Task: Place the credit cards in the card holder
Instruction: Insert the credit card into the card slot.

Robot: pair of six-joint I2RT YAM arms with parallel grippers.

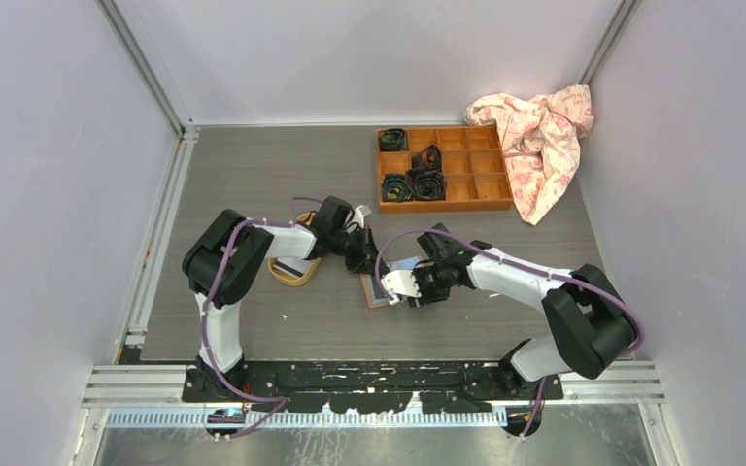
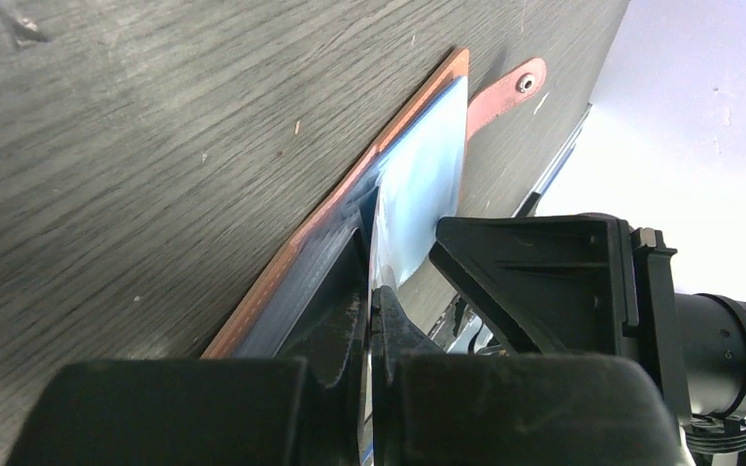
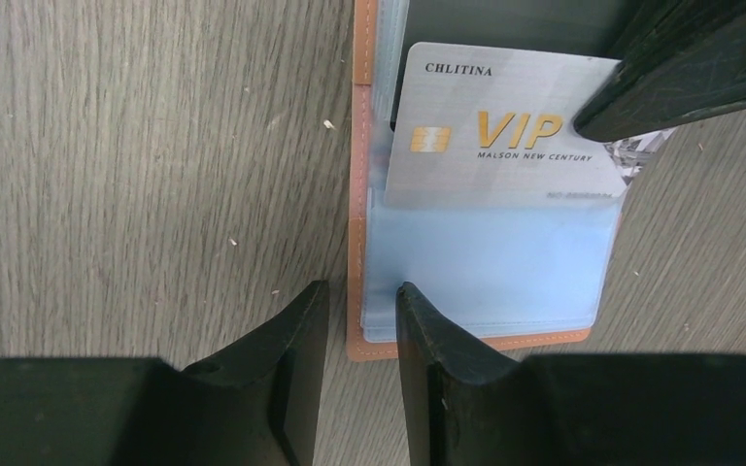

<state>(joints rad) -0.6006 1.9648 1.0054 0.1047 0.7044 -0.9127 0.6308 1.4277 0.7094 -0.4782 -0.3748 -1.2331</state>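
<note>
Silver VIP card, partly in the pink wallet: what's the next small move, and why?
Probably slide the silver plastic VIP card deeper into the bluish pocket of the salmon-pink leather wallet: the left gripper is shut on it, and much of it lies outside the pocket.

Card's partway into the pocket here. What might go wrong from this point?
1. The VIP card sits slightly tilted, only partly in the card holder; pushed further, it may jam or bend.
2. The right gripper merely straddles the holder's edge, jaws open, so the holder may slide.
3. The left gripper pinches only the card's corner and may slip.
</note>
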